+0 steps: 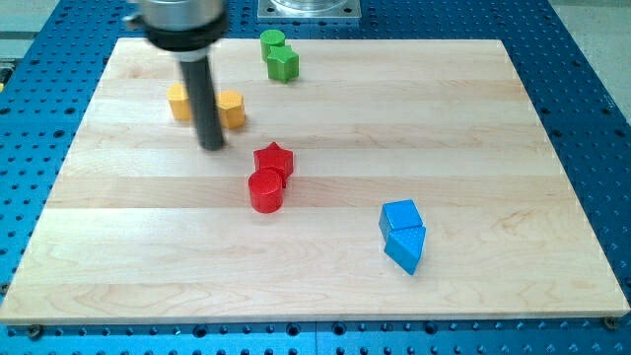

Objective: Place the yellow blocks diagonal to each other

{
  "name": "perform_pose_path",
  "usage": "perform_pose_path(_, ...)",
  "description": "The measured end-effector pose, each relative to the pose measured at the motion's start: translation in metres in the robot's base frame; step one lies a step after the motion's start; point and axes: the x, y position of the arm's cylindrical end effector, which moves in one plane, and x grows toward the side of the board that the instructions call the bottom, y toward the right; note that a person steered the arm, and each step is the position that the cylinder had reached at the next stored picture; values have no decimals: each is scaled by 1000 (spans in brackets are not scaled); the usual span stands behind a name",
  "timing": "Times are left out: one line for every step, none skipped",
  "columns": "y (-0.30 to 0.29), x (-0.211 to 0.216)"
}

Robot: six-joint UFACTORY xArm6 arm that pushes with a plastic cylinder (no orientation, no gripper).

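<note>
Spanning nearly the whole view, the pale wooden surface is the largest thing here, resting on a blue perforated base that frames it on all 4 sides. A grey metal plate shows at the view's top edge, at 12 o'clock from the board's centre.

Next in size is the arm's dark rod, dropping from a wide black collar at the view's top left. My tip meets the surface at about 10 o'clock from the board's centre. There is no hand on this rig, only the rod, so nothing is clenched, released or grasped.

The 2 blue blocks sit touching at about 4 o'clock from the centre: a blue cube and, just below it at 6 o'clock, a blue wedge-like block.

The 2 red blocks also touch, just left of centre: a red star with a red cylinder at its 7 o'clock. They lie at 4 o'clock from my tip, near but apart.

The 2 yellow blocks flank the rod at roughly the same height in the view. The left yellow block is partly hidden behind the rod, its shape unclear; the right yellow block looks hexagonal. My tip stands between them and slightly below, at 7 o'clock from the right one.

The 2 green blocks touch near the top edge, at 11 o'clock from the centre: a green cylinder and a green star-like block at its 5 o'clock.
</note>
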Motion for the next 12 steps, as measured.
perform_pose_path(64, -65)
perform_pose_path(69, -91)
perform_pose_path(44, -46)
perform_pose_path(14, -46)
perform_pose_path(-24, -38)
perform_pose_path(-37, -34)
perform_pose_path(-42, -55)
perform_pose_path(-58, -84)
perform_pose_path(-96, -96)
perform_pose_path(-110, -138)
perform_pose_path(-158, -112)
perform_pose_path(-73, -57)
